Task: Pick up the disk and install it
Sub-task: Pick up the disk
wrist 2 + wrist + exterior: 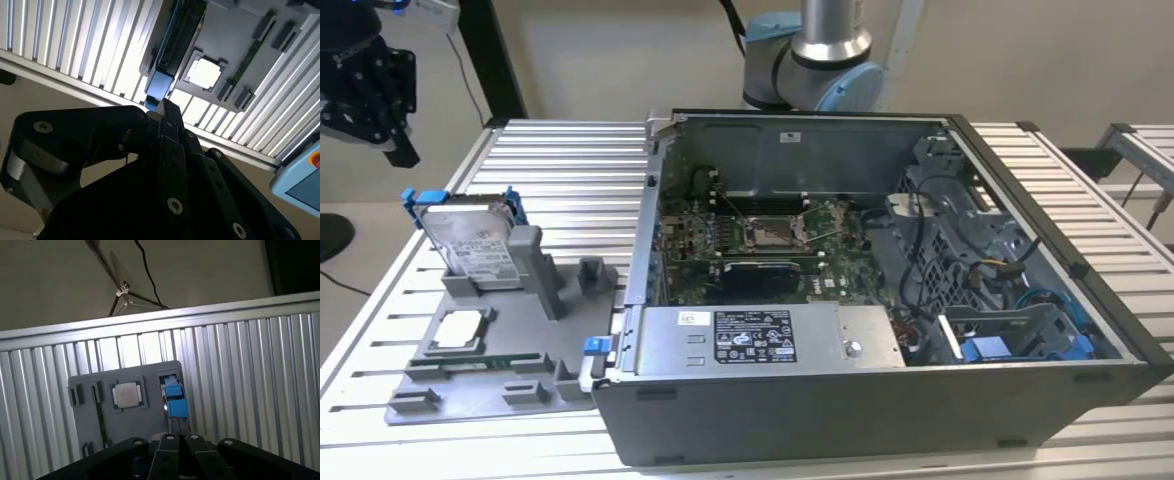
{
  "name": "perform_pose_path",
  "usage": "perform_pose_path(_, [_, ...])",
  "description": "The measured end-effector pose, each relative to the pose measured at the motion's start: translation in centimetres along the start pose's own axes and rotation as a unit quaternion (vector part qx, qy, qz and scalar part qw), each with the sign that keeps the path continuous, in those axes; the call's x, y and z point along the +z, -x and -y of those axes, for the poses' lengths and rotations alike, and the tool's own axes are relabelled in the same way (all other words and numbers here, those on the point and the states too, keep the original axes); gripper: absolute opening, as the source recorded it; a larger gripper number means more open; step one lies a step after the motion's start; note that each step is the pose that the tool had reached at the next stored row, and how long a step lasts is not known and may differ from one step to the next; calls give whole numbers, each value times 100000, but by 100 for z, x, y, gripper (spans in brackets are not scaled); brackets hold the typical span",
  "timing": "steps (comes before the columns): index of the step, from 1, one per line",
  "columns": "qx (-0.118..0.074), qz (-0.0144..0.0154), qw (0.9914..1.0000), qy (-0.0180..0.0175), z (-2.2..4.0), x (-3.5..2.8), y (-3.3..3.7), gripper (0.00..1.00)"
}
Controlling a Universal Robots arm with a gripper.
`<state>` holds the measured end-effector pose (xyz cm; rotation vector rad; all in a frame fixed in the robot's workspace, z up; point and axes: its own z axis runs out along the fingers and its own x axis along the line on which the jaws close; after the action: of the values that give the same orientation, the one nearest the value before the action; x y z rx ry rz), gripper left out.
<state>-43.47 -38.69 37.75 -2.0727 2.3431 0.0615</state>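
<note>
ribbed metal table [574, 160] carrying a grey holder [480, 370], open computer case [854, 420] just beside that holder. upright in the holder's slot, untouched: disk [470, 240] in its blue frame. well apart from the holder, up in the air: gripper [400, 150], fingers [170, 140] pressed together, pinching nothing.

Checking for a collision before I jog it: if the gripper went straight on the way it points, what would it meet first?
Likely the blue frame of the disk, upright in the grey holder; in both wrist views it sits right ahead of the gripper. Depth is unclear.
</note>
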Motion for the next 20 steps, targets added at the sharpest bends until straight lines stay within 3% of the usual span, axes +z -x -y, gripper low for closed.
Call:
perform_pose_path(4, [-2820, -35, 99960, 41, 0, 0, 0, 0])
perform_pose_path(15, [-2970, -41, 99956, 50, 0, -1, 0, 0])
perform_pose_path(20, [-6731, -117, 99773, 182, 0, 0, 0, 0])
